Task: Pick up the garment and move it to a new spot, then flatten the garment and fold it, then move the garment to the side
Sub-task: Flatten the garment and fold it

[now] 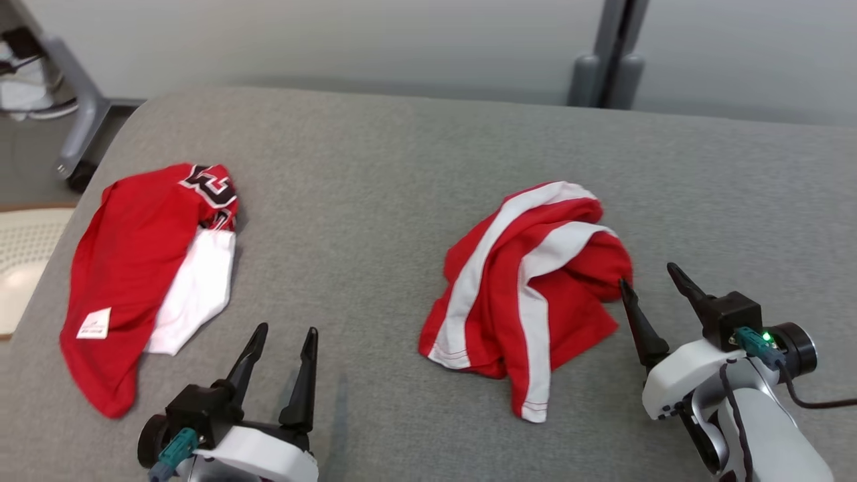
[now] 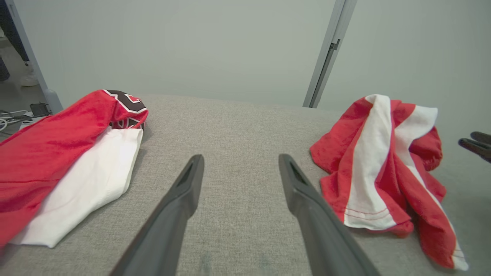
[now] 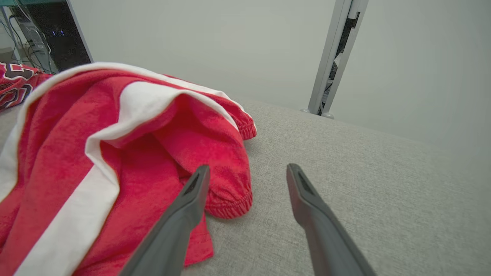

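red-and-white cloth, the crumpled garment (image 1: pixel 529 294) lies right of centre on the grey table (image 1: pixel 375 167), light and limp by the look, best pinched at the elastic hem on its right. the right gripper (image 1: pixel 647 274), just beside that hem, and the left gripper (image 1: pixel 287 328), by the table's near edge, both stand spread and empty. two garments, counting the red jersey (image 1: pixel 134 268) at the table's left; two grippers.

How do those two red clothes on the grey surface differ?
The jersey lies spread fairly flat; the striped garment is bunched in a heap. The jersey shows a black number patch and a white panel; the striped garment has long white bands. Both are red and white.
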### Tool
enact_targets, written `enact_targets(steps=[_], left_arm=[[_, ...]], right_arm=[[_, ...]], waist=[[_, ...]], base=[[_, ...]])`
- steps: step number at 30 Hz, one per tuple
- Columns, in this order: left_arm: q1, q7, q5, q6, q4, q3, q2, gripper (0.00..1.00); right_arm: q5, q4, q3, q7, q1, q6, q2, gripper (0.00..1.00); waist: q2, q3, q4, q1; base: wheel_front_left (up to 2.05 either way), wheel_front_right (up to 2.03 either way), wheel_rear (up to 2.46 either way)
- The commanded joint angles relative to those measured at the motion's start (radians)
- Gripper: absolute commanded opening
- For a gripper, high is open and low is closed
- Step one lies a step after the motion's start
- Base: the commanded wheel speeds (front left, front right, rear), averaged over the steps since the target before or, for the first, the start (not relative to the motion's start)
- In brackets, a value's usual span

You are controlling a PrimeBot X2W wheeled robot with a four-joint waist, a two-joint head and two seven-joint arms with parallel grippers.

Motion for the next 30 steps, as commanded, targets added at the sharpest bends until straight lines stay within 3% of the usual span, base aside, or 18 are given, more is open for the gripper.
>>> enact_targets(steps=[1, 8, 9, 10, 11, 17, 23, 30], left_arm=[[-0.023, 0.0, -0.007, -0.001, -0.005, -0.009, 0.003, 1.0], [-0.041, 0.0, -0.014, 0.01, -0.004, -0.04, 0.004, 1.0], [-0.042, 0.0, -0.015, 0.009, -0.004, -0.041, 0.004, 1.0], [-0.042, 0.0, -0.016, 0.01, -0.004, -0.042, 0.003, 1.0], [-0.041, 0.0, -0.017, 0.011, -0.003, -0.043, 0.003, 1.0], [-0.025, 0.0, -0.026, 0.018, 0.004, -0.04, 0.004, 1.0], [-0.017, 0.0, -0.033, 0.018, 0.013, -0.053, 0.004, 1.0], [-0.017, 0.0, -0.042, 0.023, 0.029, -0.078, 0.004, 1.0]], right_arm=[[0.007, 0.023, 0.011, 0.0, -0.026, 0.0, -0.012, 1.0], [-0.014, 0.123, 0.018, 0.0, -0.097, 0.0, -0.033, 1.0], [-0.014, 0.136, 0.017, 0.0, -0.102, 0.0, -0.035, 0.85], [-0.014, 0.146, 0.017, 0.0, -0.11, 0.0, -0.037, 0.36], [-0.012, 0.149, 0.017, 0.0, -0.116, 0.0, -0.039, 0.0], [-0.035, 0.032, 0.009, 0.0, -0.136, 0.0, -0.058, 0.0], [-0.05, -0.116, 0.139, 0.0, -0.263, 0.0, -0.048, 0.0], [-0.007, -0.094, 0.251, 0.0, -0.499, 0.0, 0.026, 0.0]], waist=[[0.0, 0.045, 0.051, 0.0], [0.0, 0.078, 0.093, 0.0], [0.0, 0.079, 0.095, 0.0], [0.0, 0.08, 0.097, 0.0], [0.0, 0.08, 0.099, 0.0], [0.0, 0.057, 0.089, 0.0], [0.0, 0.029, 0.073, 0.0], [0.0, 0.008, 0.069, 0.0]], base=[[0.0, 0.0, 0.0], [0.0, 0.0, 0.0], [0.0, 0.0, 0.0], [0.0, 0.0, 0.0], [0.0, 0.0, 0.0], [0.0, 0.0, 0.0], [0.0, 0.0, 0.0], [0.0, 0.0, 0.0]])
